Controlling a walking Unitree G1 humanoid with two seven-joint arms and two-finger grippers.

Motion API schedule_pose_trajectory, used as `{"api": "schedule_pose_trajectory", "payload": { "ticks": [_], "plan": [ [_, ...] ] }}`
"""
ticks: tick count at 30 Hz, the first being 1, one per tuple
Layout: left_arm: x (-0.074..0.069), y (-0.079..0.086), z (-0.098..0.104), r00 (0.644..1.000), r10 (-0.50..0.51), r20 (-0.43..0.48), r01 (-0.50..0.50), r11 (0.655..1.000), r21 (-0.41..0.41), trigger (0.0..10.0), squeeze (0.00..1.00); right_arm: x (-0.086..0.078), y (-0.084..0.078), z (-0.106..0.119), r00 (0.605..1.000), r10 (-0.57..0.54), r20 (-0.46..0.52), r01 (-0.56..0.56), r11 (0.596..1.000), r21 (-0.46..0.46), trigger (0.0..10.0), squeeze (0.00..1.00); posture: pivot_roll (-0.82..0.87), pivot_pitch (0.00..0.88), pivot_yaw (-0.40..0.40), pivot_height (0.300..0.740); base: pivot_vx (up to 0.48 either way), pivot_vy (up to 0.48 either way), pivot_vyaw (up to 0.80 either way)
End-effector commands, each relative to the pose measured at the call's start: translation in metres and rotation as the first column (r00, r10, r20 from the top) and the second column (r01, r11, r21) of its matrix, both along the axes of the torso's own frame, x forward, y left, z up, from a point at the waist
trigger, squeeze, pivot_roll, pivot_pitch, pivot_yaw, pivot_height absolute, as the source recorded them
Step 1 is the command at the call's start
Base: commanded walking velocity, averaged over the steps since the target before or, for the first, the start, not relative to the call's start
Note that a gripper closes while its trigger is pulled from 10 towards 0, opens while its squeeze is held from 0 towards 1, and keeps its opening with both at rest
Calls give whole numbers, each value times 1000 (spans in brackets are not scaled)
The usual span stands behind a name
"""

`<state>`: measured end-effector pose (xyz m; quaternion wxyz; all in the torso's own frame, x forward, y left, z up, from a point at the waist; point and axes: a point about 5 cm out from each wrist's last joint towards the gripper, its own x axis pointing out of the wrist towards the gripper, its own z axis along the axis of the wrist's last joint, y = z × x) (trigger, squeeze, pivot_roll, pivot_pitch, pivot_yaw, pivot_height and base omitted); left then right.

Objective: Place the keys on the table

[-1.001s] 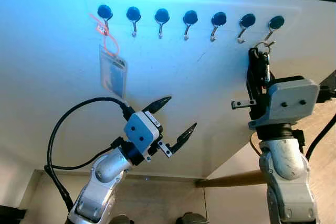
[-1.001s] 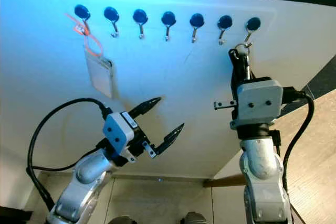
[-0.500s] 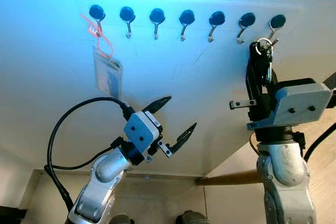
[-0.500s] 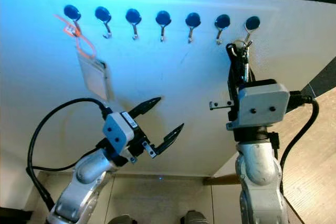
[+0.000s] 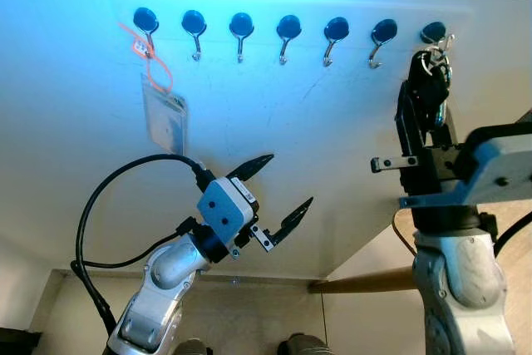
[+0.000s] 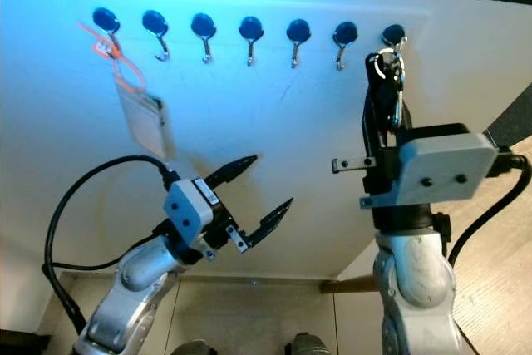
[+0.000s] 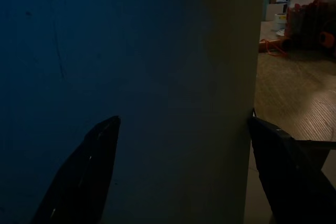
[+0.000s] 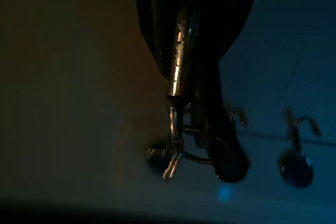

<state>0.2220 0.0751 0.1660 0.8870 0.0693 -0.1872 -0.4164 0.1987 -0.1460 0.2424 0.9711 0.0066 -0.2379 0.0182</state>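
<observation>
The keys (image 5: 432, 71), a dark bunch on a silver ring and carabiner, hang at the rightmost wall hook (image 5: 434, 33). My right gripper (image 5: 424, 89) points up along the white wall and is shut on the keys just below that hook. The right wrist view shows the silver carabiner (image 8: 178, 61) between the dark fingers and the ring (image 8: 181, 153) beside the hook's round base (image 8: 231, 167). My left gripper (image 5: 289, 179) is held open in front of the wall, lower and to the left, with nothing between its fingers (image 7: 89, 171).
A row of several black-capped hooks (image 5: 288, 32) runs across the white wall panel (image 5: 316, 139). A clear badge holder (image 5: 164, 118) on an orange lanyard hangs from the leftmost hook. Wooden floor (image 5: 374, 322) lies below, at the panel's right edge.
My right gripper has risen along the wall with the keys, bringing the ring up level with the rightmost hook. The left arm has stayed in place.
</observation>
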Motion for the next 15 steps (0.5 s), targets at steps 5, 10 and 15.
{"api": "schedule_pose_trajectory", "payload": {
  "ticks": [5,10,15],
  "plan": [
    [-3,0,-2,1000,-22,-8,22,1000,20,10000,0,5,-13,-29,978,-3,-209,28,993,117,0,0,16,110,-36,740,0,0,0],
    [-3,1,-2,1000,-20,-7,20,1000,20,10000,0,3,-16,-24,983,2,-182,24,990,141,0,0,16,111,-36,740,0,0,0],
    [-3,0,-2,1000,-21,-8,21,1000,19,10000,0,0,-7,-3,997,55,-59,-50,995,84,314,0,16,114,-37,740,0,0,0]
  ]
}}
